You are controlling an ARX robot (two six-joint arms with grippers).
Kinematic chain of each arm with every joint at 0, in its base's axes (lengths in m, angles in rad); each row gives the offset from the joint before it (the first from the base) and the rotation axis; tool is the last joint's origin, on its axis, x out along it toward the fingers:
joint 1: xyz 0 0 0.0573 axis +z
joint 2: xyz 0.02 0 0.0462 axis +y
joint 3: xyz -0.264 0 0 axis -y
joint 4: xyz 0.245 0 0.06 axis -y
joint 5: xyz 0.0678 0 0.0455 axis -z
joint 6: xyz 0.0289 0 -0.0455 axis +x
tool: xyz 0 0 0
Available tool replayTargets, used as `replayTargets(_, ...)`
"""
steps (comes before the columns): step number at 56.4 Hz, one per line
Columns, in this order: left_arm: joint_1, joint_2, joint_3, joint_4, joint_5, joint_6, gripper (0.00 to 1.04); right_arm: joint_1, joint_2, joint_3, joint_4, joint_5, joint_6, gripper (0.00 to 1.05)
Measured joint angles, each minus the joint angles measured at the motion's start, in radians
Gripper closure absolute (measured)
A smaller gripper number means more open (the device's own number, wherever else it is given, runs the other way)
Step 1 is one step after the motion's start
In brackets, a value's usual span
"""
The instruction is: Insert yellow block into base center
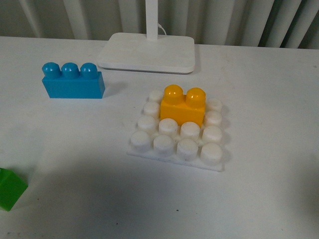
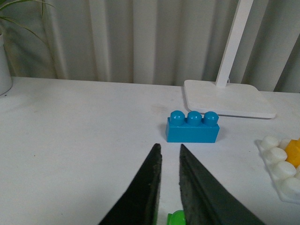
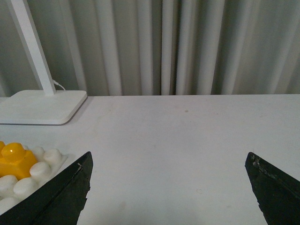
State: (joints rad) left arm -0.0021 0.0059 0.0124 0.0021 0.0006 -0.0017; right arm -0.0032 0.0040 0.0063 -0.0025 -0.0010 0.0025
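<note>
The yellow block (image 1: 183, 105) stands upright on the white studded base (image 1: 178, 131), over the studs of its far middle rows, two round studs on top. Neither arm shows in the front view. In the left wrist view my left gripper (image 2: 169, 147) is shut with nothing held, hovering over the table short of the blue brick (image 2: 193, 127); the base's edge (image 2: 281, 164) and a sliver of the yellow block (image 2: 293, 152) lie off to one side. My right gripper (image 3: 169, 159) is open over bare table, with the yellow block (image 3: 14, 157) and base (image 3: 40, 168) beside one finger.
A blue three-stud brick (image 1: 73, 80) sits left of the base. A green block (image 1: 9, 188) lies at the near left edge, and shows under my left fingers (image 2: 176, 219). The white lamp stand (image 1: 147, 53) stands behind the base. Grey curtains close the back.
</note>
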Motion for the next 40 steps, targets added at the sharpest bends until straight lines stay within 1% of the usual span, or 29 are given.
replayTargets(1, 0.0, 0.0, 0.0, 0.0, 0.0, 0.0, 0.93, 0.0, 0.0, 0.0, 0.0, 0.0, 0.0, 0.09)
replayTargets(2, 0.0, -0.001, 0.0, 0.0, 0.0, 0.0, 0.95, 0.0, 0.0, 0.0, 0.0, 0.0, 0.0, 0.09)
replayTargets(4, 0.0, -0.001, 0.0, 0.0, 0.0, 0.0, 1.02, 0.0, 0.0, 0.0, 0.0, 0.0, 0.0, 0.09)
replayTargets(7, 0.0, -0.001, 0.0, 0.0, 0.0, -0.001, 1.01, 0.0, 0.0, 0.0, 0.0, 0.0, 0.0, 0.09)
replayTargets(10, 0.0, -0.001, 0.0, 0.0, -0.001, -0.002, 0.93, 0.0, 0.0, 0.0, 0.0, 0.0, 0.0, 0.09)
replayTargets(13, 0.0, -0.001, 0.0, 0.0, 0.0, -0.001, 0.77, 0.0, 0.0, 0.0, 0.0, 0.0, 0.0, 0.09)
replayTargets(18, 0.0, -0.001, 0.0, 0.0, 0.0, -0.001, 0.59, 0.0, 0.0, 0.0, 0.0, 0.0, 0.0, 0.09)
replayTargets(19, 0.0, -0.001, 0.0, 0.0, 0.0, -0.002, 0.57, 0.0, 0.0, 0.0, 0.0, 0.0, 0.0, 0.09)
replayTargets(25, 0.0, -0.001, 0.0, 0.0, 0.0, -0.001, 0.37, 0.0, 0.0, 0.0, 0.0, 0.0, 0.0, 0.09)
replayTargets(26, 0.0, -0.001, 0.0, 0.0, 0.0, -0.001, 0.36, 0.0, 0.0, 0.0, 0.0, 0.0, 0.0, 0.09)
replayTargets(32, 0.0, -0.001, 0.0, 0.0, 0.0, -0.001, 0.14, 0.0, 0.0, 0.0, 0.0, 0.0, 0.0, 0.09)
replayTargets(35, 0.0, -0.001, 0.0, 0.0, 0.0, -0.001, 0.05, 0.0, 0.0, 0.0, 0.0, 0.0, 0.0, 0.09)
replayTargets(36, 0.0, -0.001, 0.0, 0.0, 0.0, 0.0, 0.05, 0.0, 0.0, 0.0, 0.0, 0.0, 0.0, 0.09)
replayTargets(38, 0.0, -0.001, 0.0, 0.0, 0.0, 0.0, 0.07, 0.0, 0.0, 0.0, 0.0, 0.0, 0.0, 0.09)
replayTargets(40, 0.0, -0.001, 0.0, 0.0, 0.0, 0.0, 0.06, 0.0, 0.0, 0.0, 0.0, 0.0, 0.0, 0.09)
